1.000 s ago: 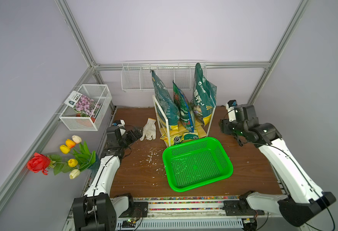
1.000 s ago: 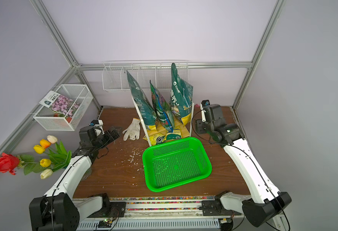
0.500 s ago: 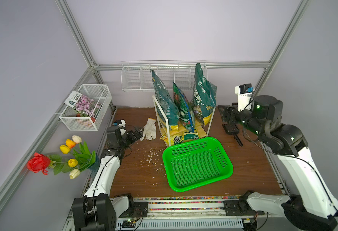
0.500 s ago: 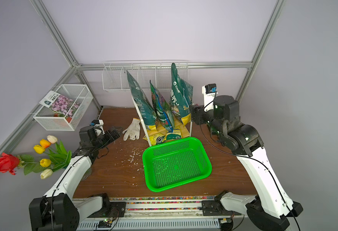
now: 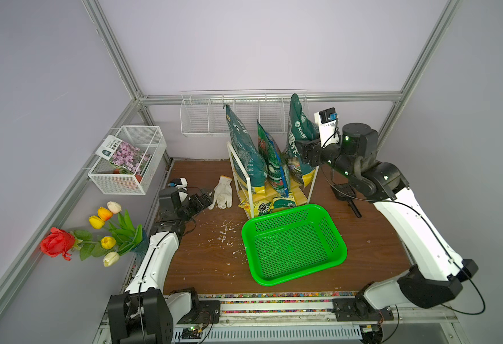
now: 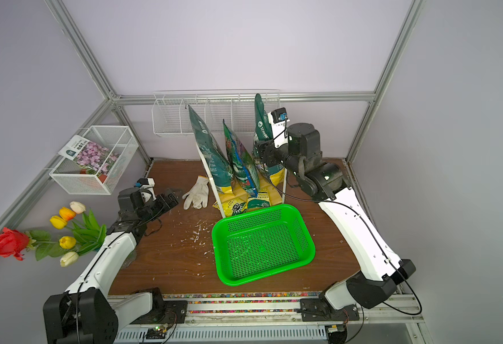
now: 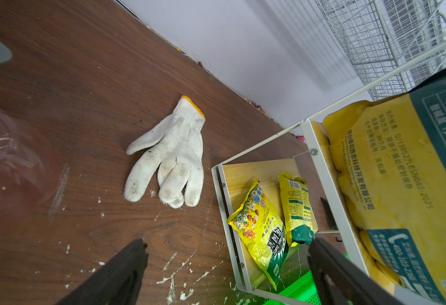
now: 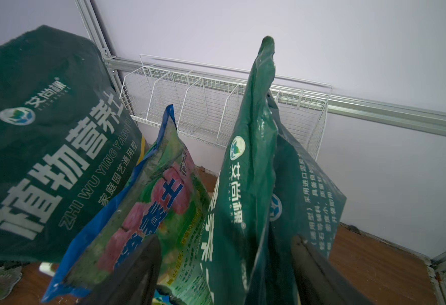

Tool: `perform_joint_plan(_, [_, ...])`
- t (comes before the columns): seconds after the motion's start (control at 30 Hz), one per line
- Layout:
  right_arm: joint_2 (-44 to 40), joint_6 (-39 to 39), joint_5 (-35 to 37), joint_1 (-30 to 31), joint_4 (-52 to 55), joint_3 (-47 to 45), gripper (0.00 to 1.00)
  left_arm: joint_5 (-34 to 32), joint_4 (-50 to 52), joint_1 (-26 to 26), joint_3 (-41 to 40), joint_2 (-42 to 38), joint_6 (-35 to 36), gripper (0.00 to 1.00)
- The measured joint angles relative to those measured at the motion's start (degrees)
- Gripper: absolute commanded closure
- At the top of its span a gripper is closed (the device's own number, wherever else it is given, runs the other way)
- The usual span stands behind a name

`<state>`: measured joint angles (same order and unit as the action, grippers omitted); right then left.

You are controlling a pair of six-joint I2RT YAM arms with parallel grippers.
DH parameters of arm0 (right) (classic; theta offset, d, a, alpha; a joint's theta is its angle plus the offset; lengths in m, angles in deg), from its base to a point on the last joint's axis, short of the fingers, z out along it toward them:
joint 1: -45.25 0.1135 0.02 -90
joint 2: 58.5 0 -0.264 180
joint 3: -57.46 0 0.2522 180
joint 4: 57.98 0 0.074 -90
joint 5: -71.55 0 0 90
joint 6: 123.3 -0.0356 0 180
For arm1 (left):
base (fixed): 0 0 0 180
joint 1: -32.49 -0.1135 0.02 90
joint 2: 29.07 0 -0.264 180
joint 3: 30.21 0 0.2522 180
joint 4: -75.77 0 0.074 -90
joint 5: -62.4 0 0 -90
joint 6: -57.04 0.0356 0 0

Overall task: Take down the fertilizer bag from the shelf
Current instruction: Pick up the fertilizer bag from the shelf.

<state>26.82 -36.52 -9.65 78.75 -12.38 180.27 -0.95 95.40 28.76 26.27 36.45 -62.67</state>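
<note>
Front of counter (image 5: 208,268): green basket (image 5: 329,235), far rim just beside the foot of the shelf (image 7: 256,171).

Left arm (image 5: 158,253): low over the counter near the glove (image 5: 223,192), well apart from the shelf's top board. Left jaws wide, nothing between them.

Shelf, mid-counter: small packets (image 7: 261,229) on the lower board, three bags standing on the top board. I read the task's thing as the bag (image 8: 248,184) at the end nearest the right arm (image 5: 357,149). It is on the shelf, not yet down. It stands upright, long axis up-and-down. The floral bag (image 5: 269,160) is next to it, the third bag (image 5: 243,149) beyond.

Right jaws: wide, closed on nothing. The wrist view meets the bag edge-on, one finger (image 8: 319,272) on each side of its thin face, low down. Contact: cannot tell. In both top views the jaws point level at the bag's lower half from the side.

Judgement: the right arm is much the nearer. The bag lies straight ahead of its jaws, so the next move calls for closing across the thin face, then lifting clear of the frame. Risk: the other finger overlaps the floral bag and could pinch both.

Back wall: wire rack (image 5: 202,122), not involved.
</note>
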Motion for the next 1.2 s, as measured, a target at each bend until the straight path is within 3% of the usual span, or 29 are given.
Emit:
perform_joint_plan(0.27, [3.4,4.6,5.5,1.3,-3.4,0.6,0.22,0.3,0.0,0.0,0.0,-0.2,0.0,0.0])
perform_joint_plan(0.43, [5.5,6.6,9.0,1.9,-3.4,0.6,0.3,0.3,0.0,0.0,0.0,-0.7,0.0,0.0])
perform_joint_plan(0.9, [5.7,8.2,10.7,1.9,-3.8,0.9,1.0,0.2,0.0,0.0,0.0,-1.1,0.0,0.0])
perform_joint_plan(1.2, [5.8,7.7,8.7,1.9,-0.4,3.7,1.0,0.2,0.0,0.0,0.0,-1.1,0.0,0.0])
